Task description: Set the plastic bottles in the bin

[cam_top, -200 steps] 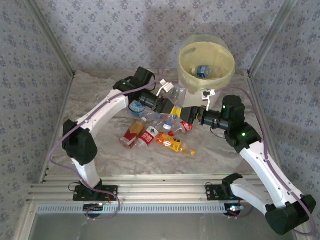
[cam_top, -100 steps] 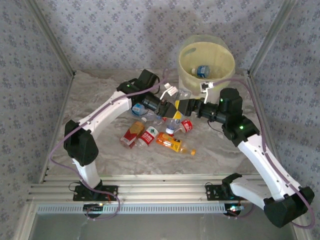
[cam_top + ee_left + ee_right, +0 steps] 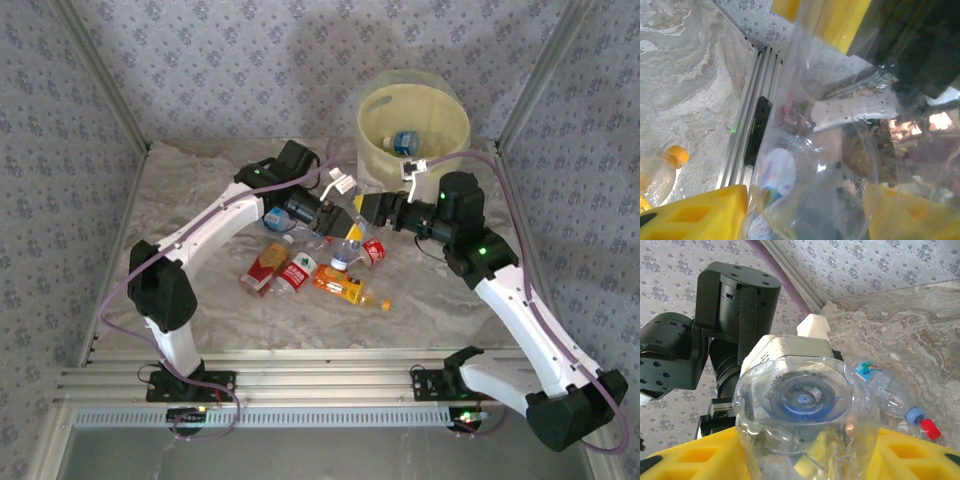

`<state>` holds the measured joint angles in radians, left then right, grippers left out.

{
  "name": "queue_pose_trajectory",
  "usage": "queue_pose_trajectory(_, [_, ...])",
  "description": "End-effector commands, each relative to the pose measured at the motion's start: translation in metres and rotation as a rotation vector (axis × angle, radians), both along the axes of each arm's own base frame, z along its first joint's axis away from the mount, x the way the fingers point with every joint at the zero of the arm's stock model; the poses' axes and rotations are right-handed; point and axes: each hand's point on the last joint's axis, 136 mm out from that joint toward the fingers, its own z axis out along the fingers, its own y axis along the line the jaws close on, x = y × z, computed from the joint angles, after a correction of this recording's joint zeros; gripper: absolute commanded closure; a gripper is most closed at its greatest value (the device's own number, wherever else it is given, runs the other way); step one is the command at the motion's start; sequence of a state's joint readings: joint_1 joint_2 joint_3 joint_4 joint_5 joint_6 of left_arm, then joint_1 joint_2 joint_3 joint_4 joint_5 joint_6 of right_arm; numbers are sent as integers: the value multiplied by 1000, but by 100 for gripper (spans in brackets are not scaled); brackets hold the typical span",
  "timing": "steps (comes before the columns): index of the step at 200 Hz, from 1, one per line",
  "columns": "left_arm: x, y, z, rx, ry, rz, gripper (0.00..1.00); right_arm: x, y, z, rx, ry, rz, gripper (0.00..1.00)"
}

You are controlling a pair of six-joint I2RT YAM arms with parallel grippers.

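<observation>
Task status. One bottle (image 3: pixel 405 142) is lying in the bin (image 3: pixel 440 155), which is standing at the far right corner of the bench (image 3: pixel 200 200). The left end effector (image 3: pixel 800 210) is clamping a clear bottle (image 3: pixel 802 410) above the bench centre, short of the bin. The right end effector (image 3: pixel 807 440) is flanking its base with both fingers (image 3: pixel 700 455); I cannot tell whether they are gripping. Several bottles (image 3: pixel 300 270) are lying loose at the bench centre. I am judging the task as barely begun, with most bottles waiting.

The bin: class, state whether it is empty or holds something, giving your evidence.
Not empty: the top external view shows a blue-labelled bottle lying inside the bin, on its lined bottom.
</observation>
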<state>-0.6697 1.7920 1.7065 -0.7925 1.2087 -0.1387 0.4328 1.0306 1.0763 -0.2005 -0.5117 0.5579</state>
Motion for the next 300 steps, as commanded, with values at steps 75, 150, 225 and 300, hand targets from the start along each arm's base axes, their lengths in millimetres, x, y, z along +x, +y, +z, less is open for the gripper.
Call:
queue_pose_trajectory(75, [-12,3,17,-63,-91,-34,2,-4,1,16,13,-37,16,50])
queue_pose_trajectory(150, [-10,8,35,-102,-127,-11,0,-26,0,19,42,-42,71,49])
queue_pose_trajectory(225, [-10,20,32,-56,-273,41,0,-30,-25,4,27,30,-28,48])
queue_pose_trajectory(300, [19,38,28,71,-684,321,0,-20,-71,19,-95,11,-242,48])
